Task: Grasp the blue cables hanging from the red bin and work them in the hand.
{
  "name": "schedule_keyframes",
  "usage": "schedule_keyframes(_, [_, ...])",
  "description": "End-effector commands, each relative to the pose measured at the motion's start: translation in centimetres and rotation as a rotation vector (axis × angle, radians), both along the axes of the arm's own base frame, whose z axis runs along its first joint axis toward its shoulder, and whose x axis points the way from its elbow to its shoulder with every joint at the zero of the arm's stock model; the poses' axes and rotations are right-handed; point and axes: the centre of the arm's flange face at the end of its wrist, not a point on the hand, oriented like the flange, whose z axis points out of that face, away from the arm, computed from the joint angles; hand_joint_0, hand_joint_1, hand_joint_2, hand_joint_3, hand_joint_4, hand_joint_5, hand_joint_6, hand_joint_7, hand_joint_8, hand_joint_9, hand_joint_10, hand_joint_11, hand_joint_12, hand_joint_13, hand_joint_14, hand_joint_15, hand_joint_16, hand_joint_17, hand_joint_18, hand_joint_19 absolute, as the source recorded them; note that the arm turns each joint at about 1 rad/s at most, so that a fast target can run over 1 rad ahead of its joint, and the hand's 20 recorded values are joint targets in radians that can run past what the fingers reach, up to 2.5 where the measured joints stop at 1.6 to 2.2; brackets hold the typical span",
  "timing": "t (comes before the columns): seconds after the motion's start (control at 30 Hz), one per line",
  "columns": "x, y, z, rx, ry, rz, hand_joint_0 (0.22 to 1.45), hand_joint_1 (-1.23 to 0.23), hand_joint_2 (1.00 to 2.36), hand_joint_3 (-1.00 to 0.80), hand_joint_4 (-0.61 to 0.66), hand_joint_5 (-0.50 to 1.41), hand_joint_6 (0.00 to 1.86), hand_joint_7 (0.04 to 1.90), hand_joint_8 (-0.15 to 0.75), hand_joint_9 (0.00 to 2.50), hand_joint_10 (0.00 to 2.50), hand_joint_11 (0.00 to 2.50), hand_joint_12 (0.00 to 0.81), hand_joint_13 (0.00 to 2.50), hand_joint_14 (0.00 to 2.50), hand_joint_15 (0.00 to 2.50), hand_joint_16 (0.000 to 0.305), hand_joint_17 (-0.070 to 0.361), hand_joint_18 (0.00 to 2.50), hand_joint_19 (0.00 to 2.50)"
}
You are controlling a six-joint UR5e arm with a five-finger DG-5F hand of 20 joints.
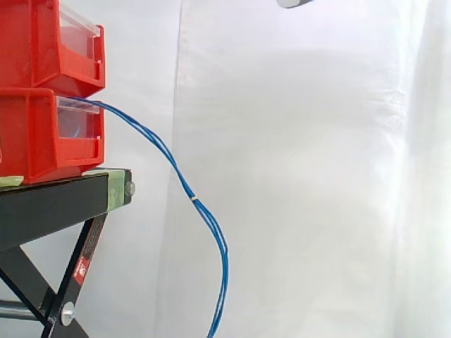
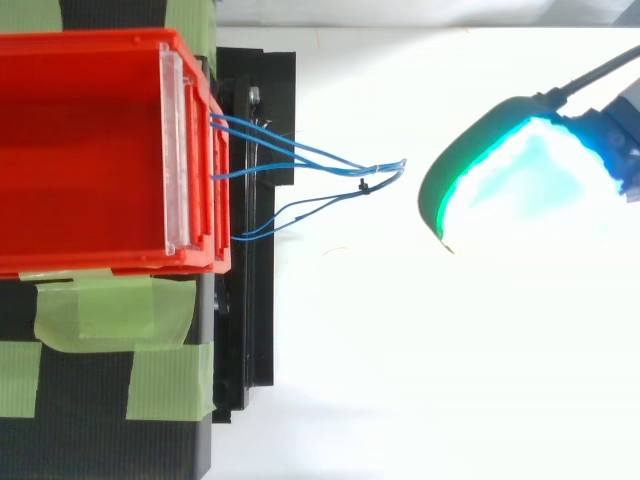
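Where the bins (image 1: 42, 141) sit: stacked on the stand (image 1: 56, 201), far left.
Cables (image 1: 194, 201): leave the lower bin's front, arc right, hang free below the stand's top.
Hand (image 2: 500, 175): right of the cables, apart from them, glowing cyan; open or closed, cannot tell.

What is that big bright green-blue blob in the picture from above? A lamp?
No lamp: in the top view it is the robot's hand, glowing cyan with a green rim and glaring to white in its middle. In the side view the white curtain is evenly lit, with soft grey fold shadows behind the thin blue cables.
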Motion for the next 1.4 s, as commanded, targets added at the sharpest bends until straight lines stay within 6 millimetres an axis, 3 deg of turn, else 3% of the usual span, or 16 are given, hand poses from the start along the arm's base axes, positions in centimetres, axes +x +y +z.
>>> schedule_keyframes(0.0, [0.0,0.0,-0.1,-0.001,0.001,0.0,0.8,-0.56,1.0,-0.93,0.16,-0.28,0.01,0.67,0.177,0.13,0.0,0.1,0.354,0.0,0.01,0.22,0.068,0.152,0.0,0.19])
schedule_keyframes(0.83, [-0.3,0.2,-0.4,-0.007,0.034,0.003,0.8,-0.56,1.0,-0.92,0.16,-0.27,0.01,0.67,0.183,0.14,0.0,0.1,0.355,0.0,0.01,0.22,0.068,0.153,0.0,0.19])
schedule_keyframes(1.03, [-0.9,-0.6,-4.9,-0.013,0.084,-0.03,0.8,-0.56,1.0,-0.92,0.17,-0.26,0.01,0.67,0.184,0.15,0.0,0.11,0.356,0.0,0.01,0.22,0.068,0.153,0.0,0.19])
schedule_keyframes(1.13, [-0.9,-0.8,-6.8,0.001,0.05,-0.065,0.8,-0.56,1.0,-0.92,0.17,-0.26,0.01,0.68,0.185,0.16,0.0,0.11,0.356,0.0,0.01,0.22,0.068,0.153,0.0,0.2])
schedule_keyframes(1.3, [-1.7,-1.0,-11.7,0.014,-0.009,-0.092,0.8,-0.56,1.0,-0.92,0.17,-0.26,0.01,0.68,0.188,0.16,0.0,0.11,0.356,0.0,0.01,0.22,0.068,0.153,0.0,0.2])
schedule_keyframes(1.37, [-1.5,-0.9,-12.4,0.028,-0.08,-0.094,0.8,-0.56,1.0,-0.92,0.17,-0.26,0.01,0.67,0.188,0.16,0.0,0.11,0.356,0.0,0.01,0.23,0.068,0.153,0.0,0.2])
